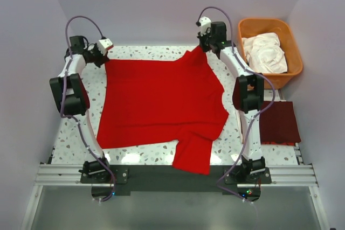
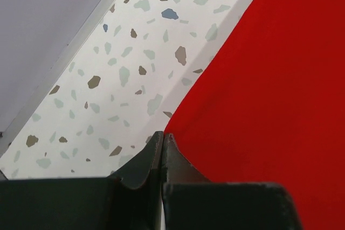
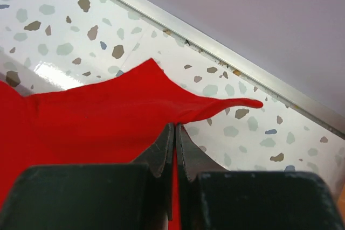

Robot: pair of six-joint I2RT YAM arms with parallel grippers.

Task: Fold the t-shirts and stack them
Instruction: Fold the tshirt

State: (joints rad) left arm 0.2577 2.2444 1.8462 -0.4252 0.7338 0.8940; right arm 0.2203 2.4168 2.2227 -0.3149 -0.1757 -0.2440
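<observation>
Two tools shut, one skimpy pinch
Left tool (image 2: 163,136) and right tool (image 3: 175,127) each clamp an edge of the red t-shirt (image 1: 161,100), spread on the surface beside the orange tub (image 1: 269,21). Left's corner-only grip could slip on lifting.

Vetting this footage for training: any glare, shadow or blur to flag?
Top external: glare patches on the table near its front edge; the red t-shirt is so saturated that folds barely show. Left wrist: soft shadow along the shirt's edge. Right wrist: glare on the tabletop at left; the right gripper is dark, low-detail.
</observation>
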